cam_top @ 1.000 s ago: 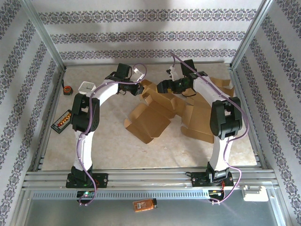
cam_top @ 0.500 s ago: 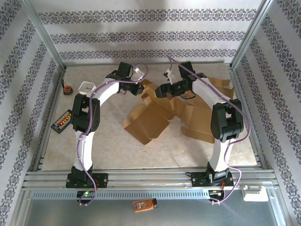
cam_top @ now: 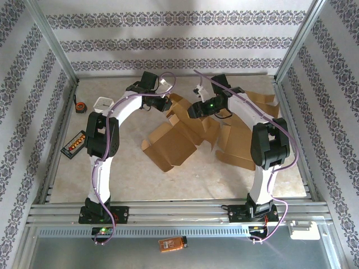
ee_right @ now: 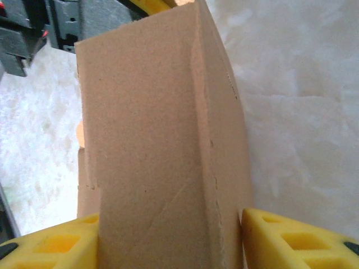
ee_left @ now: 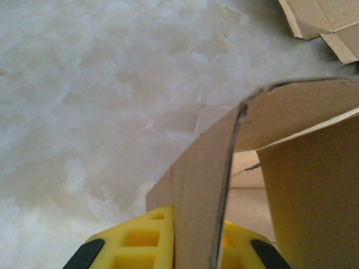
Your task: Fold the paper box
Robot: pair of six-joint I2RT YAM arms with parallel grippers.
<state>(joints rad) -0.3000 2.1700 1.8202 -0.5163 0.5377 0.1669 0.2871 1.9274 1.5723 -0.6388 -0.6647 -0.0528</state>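
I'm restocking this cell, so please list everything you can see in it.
box: one, brown, centre.
cardboard: a pile, brown, right of box.
tape measure: one, orange and black, left edge.
square thing: one, white, beside tape measure.
tray: one, black with orange bits, left edge.
gadget: one, orange, front ledge.
bracket: one, white, front right.
left claw: yellow, shut on a box flap.
right claw: yellow, part open around a box fold.

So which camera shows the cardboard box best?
The top view: the whole box shows, flaps and all. The left wrist view gives a flap edge-on, the right wrist view a close-up panel.
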